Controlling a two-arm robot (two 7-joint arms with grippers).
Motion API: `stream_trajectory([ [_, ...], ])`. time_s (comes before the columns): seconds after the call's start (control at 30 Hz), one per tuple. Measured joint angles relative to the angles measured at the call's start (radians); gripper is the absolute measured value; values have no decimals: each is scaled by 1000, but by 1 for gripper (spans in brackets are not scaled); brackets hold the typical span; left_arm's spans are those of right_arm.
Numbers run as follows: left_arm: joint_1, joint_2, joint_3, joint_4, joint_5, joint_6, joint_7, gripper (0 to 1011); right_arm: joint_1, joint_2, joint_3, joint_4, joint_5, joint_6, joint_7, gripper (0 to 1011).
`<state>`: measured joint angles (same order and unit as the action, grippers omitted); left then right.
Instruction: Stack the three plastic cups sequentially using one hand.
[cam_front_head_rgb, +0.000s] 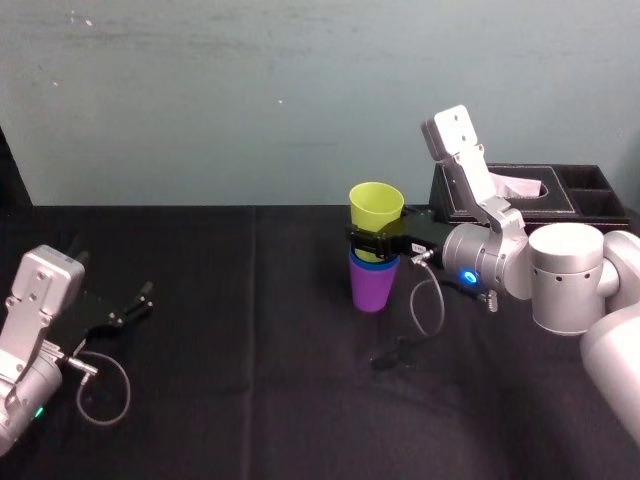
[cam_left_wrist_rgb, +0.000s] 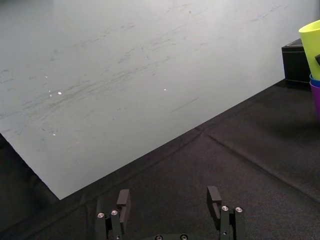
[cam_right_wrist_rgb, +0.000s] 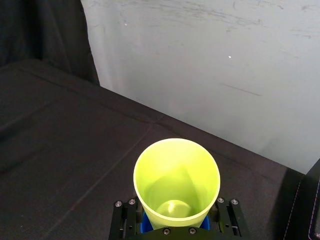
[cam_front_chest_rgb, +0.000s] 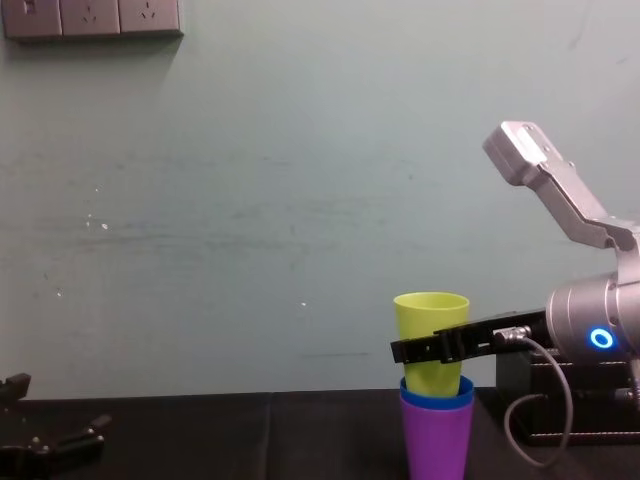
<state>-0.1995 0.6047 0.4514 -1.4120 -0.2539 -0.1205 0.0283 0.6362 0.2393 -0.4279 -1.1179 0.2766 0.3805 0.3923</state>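
The purple cup (cam_front_head_rgb: 372, 288) stands on the black cloth at mid-table, with the blue cup (cam_front_head_rgb: 371, 263) nested in it so that just its rim shows. The yellow-green cup (cam_front_head_rgb: 376, 205) sits in the blue one, most of its body above the rim. My right gripper (cam_front_head_rgb: 378, 238) reaches in from the right and is shut on the yellow-green cup (cam_right_wrist_rgb: 177, 180), one finger on each side of it. The chest view shows the stack from the side: yellow-green cup (cam_front_chest_rgb: 431, 320), blue cup (cam_front_chest_rgb: 437, 399), purple cup (cam_front_chest_rgb: 437, 442). My left gripper (cam_front_head_rgb: 140, 300) rests open and idle at the far left.
A black tissue box (cam_front_head_rgb: 505, 200) and a black compartment tray (cam_front_head_rgb: 598, 195) stand behind my right arm at the back right. A grey cable (cam_front_head_rgb: 425, 305) loops down from the right wrist. A pale wall rises just behind the table.
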Motion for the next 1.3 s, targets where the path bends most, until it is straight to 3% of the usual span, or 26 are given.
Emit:
stream_trajectory([
  [0.97,0,0,0,0,0,0,0,1000,-15,-6,0,1,-23,-2,-14,718],
  [1.3,0,0,0,0,0,0,0,1000,-15,-6,-1,1,-23,-2,-15,944],
])
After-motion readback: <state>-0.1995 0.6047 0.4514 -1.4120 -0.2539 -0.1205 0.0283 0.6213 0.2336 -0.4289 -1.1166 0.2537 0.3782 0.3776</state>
